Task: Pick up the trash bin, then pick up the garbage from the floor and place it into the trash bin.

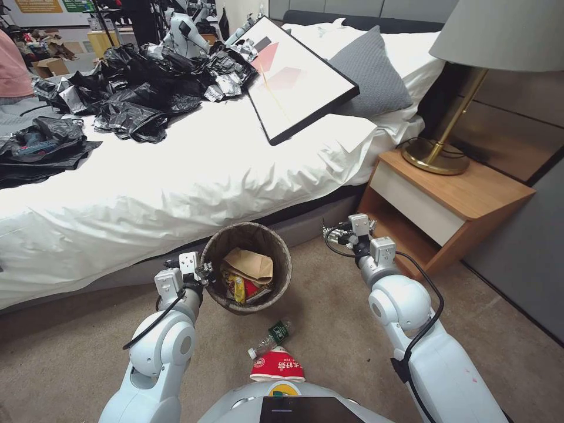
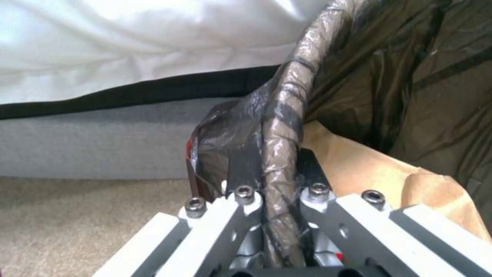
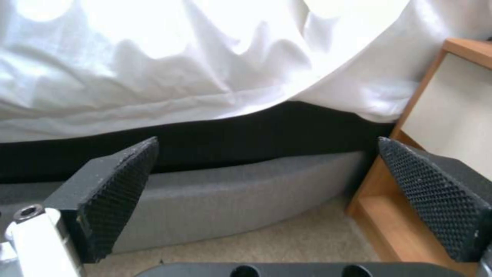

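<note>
The left gripper was clamped on the trash bin rim, possibly gripping mostly bag; it could slip and tip. The right gripper hung apart, empty. A bottle and cup lay nearby.

Bright, even light; white bedsheet blown out w/ glare; wrist views soft, head view edges warped.

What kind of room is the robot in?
Probably a bedroom: there is a big bed with white sheets, a grey square pillow, and a wooden bedside table holding a brass lamp.
</note>
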Tool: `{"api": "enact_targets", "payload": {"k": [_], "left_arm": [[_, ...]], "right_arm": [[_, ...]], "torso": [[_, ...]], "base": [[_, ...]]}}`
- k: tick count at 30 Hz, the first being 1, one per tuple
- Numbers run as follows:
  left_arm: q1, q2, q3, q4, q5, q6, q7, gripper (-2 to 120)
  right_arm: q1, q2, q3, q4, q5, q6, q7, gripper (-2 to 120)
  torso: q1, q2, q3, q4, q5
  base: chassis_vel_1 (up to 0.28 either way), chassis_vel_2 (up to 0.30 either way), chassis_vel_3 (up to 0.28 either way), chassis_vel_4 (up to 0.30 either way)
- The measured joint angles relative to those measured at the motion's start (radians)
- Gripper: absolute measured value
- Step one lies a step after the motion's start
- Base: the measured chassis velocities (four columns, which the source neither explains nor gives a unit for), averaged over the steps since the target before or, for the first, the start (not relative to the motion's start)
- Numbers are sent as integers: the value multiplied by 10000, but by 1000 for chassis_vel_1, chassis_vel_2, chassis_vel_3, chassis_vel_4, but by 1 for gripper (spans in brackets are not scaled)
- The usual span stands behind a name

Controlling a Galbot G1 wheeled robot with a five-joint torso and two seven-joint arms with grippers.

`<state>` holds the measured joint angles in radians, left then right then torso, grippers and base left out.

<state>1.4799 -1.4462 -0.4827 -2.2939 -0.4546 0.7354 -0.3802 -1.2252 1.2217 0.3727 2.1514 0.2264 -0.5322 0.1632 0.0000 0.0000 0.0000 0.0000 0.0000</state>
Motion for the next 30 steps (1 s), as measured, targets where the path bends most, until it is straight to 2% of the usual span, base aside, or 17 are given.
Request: {"api": "enact_targets", "payload": {"k": [30], "left_arm": [[71, -14, 29, -71, 9, 0, 2, 2]], "right_arm": [[-49, -56, 12, 75, -3, -15, -5, 100]], "torso": [[0, 0, 0, 0, 0]], "base": [[0, 0, 0, 0]]}}
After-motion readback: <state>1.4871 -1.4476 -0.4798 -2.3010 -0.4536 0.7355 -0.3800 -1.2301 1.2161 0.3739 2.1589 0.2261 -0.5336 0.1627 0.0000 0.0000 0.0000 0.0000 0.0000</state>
